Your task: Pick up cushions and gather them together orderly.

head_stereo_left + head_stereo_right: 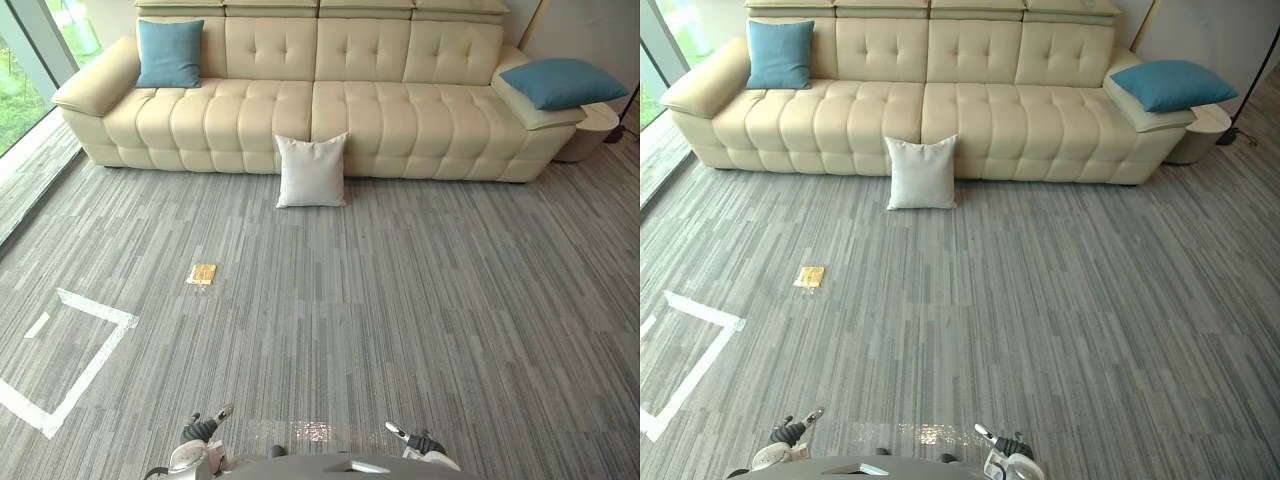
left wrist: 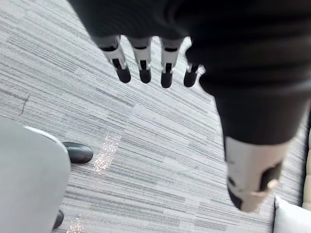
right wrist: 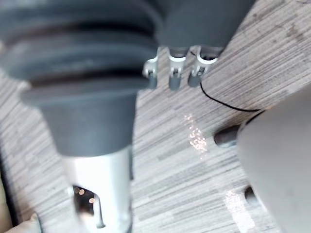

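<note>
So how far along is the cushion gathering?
Nothing is gathered yet. The white cushion stands against the sofa, the left teal cushion sits on its seat, the right teal cushion lies on its armrest. The left hand and right hand are open, holding nothing. All three remain.

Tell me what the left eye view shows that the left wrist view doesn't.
The left eye view gives the layout: cream sofa, left blue cushion upright at one end, right blue cushion lying on the other armrest, white cushion on the carpet leaning against the sofa front, a small yellow item, white tape lines, and the right hand. The left wrist view gives the left hand close up, fingers straight, holding nothing. Both share the grey carpet and the left hand; a pale corner in the wrist view may be the white cushion.
</note>
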Robot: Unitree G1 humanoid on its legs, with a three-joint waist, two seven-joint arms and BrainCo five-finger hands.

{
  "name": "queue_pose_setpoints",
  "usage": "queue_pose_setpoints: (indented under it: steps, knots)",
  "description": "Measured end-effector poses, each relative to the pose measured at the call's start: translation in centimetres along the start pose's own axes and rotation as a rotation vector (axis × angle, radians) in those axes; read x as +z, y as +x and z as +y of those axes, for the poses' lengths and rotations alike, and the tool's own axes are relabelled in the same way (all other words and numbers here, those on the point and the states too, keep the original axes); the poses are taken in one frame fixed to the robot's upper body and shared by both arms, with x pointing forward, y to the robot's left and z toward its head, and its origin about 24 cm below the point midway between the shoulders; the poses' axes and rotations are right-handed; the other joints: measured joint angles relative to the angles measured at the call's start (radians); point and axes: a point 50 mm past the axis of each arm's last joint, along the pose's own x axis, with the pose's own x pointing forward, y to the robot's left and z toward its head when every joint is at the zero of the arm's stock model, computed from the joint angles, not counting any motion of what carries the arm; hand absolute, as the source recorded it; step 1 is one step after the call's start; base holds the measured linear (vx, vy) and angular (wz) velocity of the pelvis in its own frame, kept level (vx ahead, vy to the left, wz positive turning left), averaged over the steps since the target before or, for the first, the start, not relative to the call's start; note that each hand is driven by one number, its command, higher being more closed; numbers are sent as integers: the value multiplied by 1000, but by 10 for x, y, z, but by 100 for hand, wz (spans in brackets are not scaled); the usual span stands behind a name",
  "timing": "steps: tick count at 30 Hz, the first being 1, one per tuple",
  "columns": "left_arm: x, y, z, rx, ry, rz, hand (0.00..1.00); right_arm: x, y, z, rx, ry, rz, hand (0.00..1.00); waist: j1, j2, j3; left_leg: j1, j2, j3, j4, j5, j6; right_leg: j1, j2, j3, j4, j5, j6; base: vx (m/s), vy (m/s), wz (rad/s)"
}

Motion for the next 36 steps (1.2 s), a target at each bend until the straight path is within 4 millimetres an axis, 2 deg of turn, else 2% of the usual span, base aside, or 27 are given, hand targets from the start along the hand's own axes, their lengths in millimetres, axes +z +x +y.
queue_pose_setpoints:
  steps: [7,11,13,14,16,17,18,19,20,22,24,26,27,28,29,30,31,32,33,34,35,36]
  knots:
    - [1,1,-1,-2,4,0,0,1,0,0,-1,15,-1,0,0,0,4,-19,2,0,0,-2,-2,-18,2,-2,0,-5,-5,-14,-25,1]
    - [6,2,0,6,-18,-8,0,2,0,1,1,55,-2,0,-3,-8,14,-46,18,35,45,-41,-25,-52,-3,-18,63,-43,-12,16,-32,11]
    - [17,3,0,7,-34,-37,0,7,0,4,10,87,-26,0,-8,-15,51,-133,91,173,301,-147,-53,-58,-14,-45,140,-99,-15,44,-76,43]
    - [18,3,0,9,-50,-43,0,7,-1,5,13,82,-32,0,-4,-16,52,-187,115,201,428,-169,-49,-76,-17,-48,182,-139,-14,35,-61,24]
    - [22,3,2,14,-80,-54,0,7,-1,5,16,81,-34,0,0,-17,57,-254,147,215,597,-176,-53,-78,-24,-51,221,-177,-21,60,4,8]
    - [25,3,0,11,-103,-68,0,9,-1,5,19,73,-42,0,1,-7,63,-297,174,214,717,-170,-60,-67,-23,-46,232,-196,-25,122,25,-3]
    - [24,2,0,10,-110,-69,0,11,-1,5,21,74,-47,0,1,-6,67,-322,189,214,780,-155,-79,-56,-24,-44,229,-200,-26,130,40,-7]
    - [27,2,0,10,-118,-79,0,15,0,8,28,80,-58,0,1,-6,72,-359,203,216,849,-135,-78,-44,-27,-39,225,-204,-30,119,59,-12]
    - [33,3,0,8,-122,-100,0,16,0,8,28,78,-63,0,4,-10,75,-407,220,220,879,-190,-68,-37,-34,-25,222,-212,-33,170,85,-16]
    - [33,2,-2,-4,-135,-100,0,20,0,8,27,96,-76,0,4,-2,79,-428,224,232,756,-215,-58,-8,-59,-4,204,-223,-27,266,145,-29]
    - [36,2,-4,-12,-132,-112,0,25,0,11,35,108,-90,0,10,-3,79,-456,209,241,581,-175,-65,10,-101,17,191,-240,-3,293,211,-35]
    - [36,1,-8,-24,-134,-114,0,34,1,19,52,84,-115,0,18,17,75,-494,214,221,340,-59,-88,31,-128,58,156,-269,39,366,356,-53]
    - [36,1,-8,-25,-140,-116,0,36,1,23,62,77,-119,0,25,15,74,-505,214,218,357,45,-72,40,-146,80,144,-287,40,344,357,-57]
    - [35,1,-8,-26,-138,-115,0,38,1,25,65,78,-122,0,29,7,68,-510,199,216,381,62,-45,42,-162,98,133,-297,23,396,326,-49]
    - [39,1,-5,-21,-128,-132,0,36,1,31,78,81,-110,0,26,-9,60,-537,185,225,437,0,-27,38,-175,124,135,-290,-12,532,327,-16]
    - [43,2,-6,-26,-103,-142,0,38,2,39,98,79,-106,0,7,-14,59,-576,176,210,506,-60,3,18,-166,162,181,-249,-9,761,421,4]
    - [44,3,-1,-20,-96,-146,0,32,1,41,100,76,-80,0,0,-46,48,-576,146,214,554,-109,27,6,-204,173,222,-224,27,559,291,25]
    - [43,4,1,-16,-89,-145,0,27,2,39,95,76,-63,0,-3,-59,36,-573,135,222,582,-132,35,10,-218,179,244,-214,41,699,350,9]
    - [43,4,3,-13,-85,-142,0,24,2,36,89,87,-47,0,1,-69,31,-554,130,232,631,-187,45,1,-232,200,316,-193,73,588,257,-18]
    - [40,5,4,-11,-77,-128,0,23,3,35,95,83,-44,0,1,-71,31,-508,126,243,642,-225,51,-32,-238,221,439,-153,123,688,300,-34]
    - [37,5,4,-12,-64,-119,0,23,3,35,99,81,-45,0,0,-70,32,-479,123,246,632,-238,54,-67,-239,231,529,-119,148,478,190,-36]
    - [34,5,6,-12,-32,-104,0,22,2,37,103,80,-44,0,-13,-71,33,-413,113,249,594,-250,60,-146,-238,245,737,-63,196,424,117,-26]
